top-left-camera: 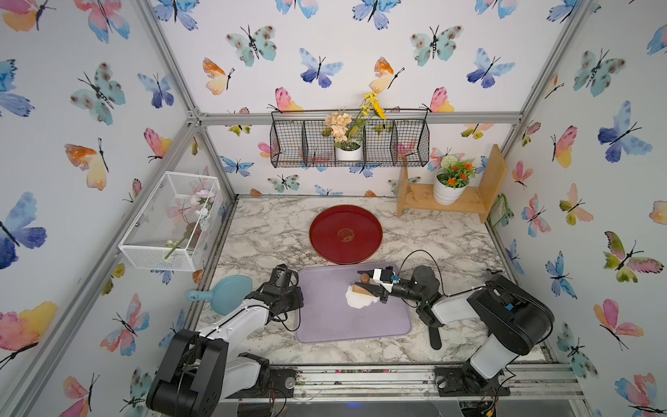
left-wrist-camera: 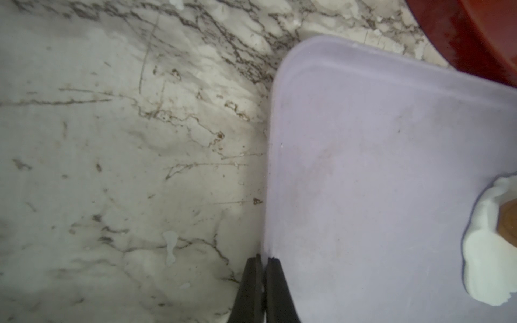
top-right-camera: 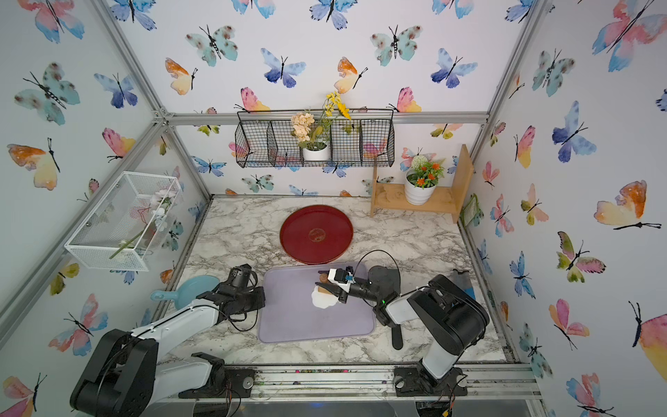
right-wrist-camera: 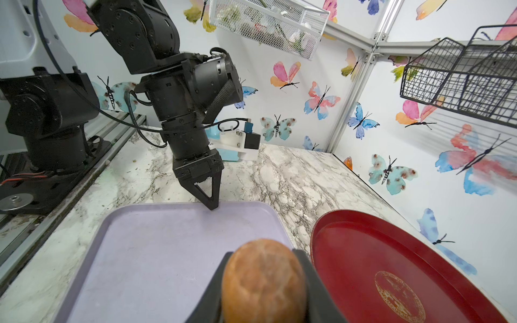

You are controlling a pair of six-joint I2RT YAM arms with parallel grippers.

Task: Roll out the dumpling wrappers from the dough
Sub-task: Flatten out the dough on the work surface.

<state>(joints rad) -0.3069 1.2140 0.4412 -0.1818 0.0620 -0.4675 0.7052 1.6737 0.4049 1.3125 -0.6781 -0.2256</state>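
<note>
Dough (top-left-camera: 357,302): soft white mass with an irregular, lumpy outline. It lies on the lavender tray (top-left-camera: 335,325) near the middle, slightly toward the right arm's side, and shows in both top views (top-right-camera: 319,302). The left wrist view shows its thick, uneven edge (left-wrist-camera: 484,265).

Wooden roller (top-left-camera: 362,288): lies across the part of the dough nearer the red round tray (top-left-camera: 325,231). Its barrel appears to press on the dough. Its darker knob end points toward the red round tray. The right wrist view shows only a rounded wooden end (right-wrist-camera: 263,290).

Right gripper (top-left-camera: 362,279): reaches in over the lavender tray. The 2 jaws stand at a narrow gap and clamp the wooden roller, 1 black finger on each side of the wood (right-wrist-camera: 264,253).

Left gripper (left-wrist-camera: 264,258): jaws pressed together. The tips sit at the lavender tray's rim on the left arm's side, well apart from the dough. The right wrist view shows the same closed point at that rim (right-wrist-camera: 212,206). Whether the tips touch the rim cannot be told.

Red round tray: on the marble counter (top-left-camera: 267,231) behind the lavender tray, the 2 edges just beside each other.

Blue scoop (top-left-camera: 227,294): on the counter's left edge, beside the left arm.
</note>
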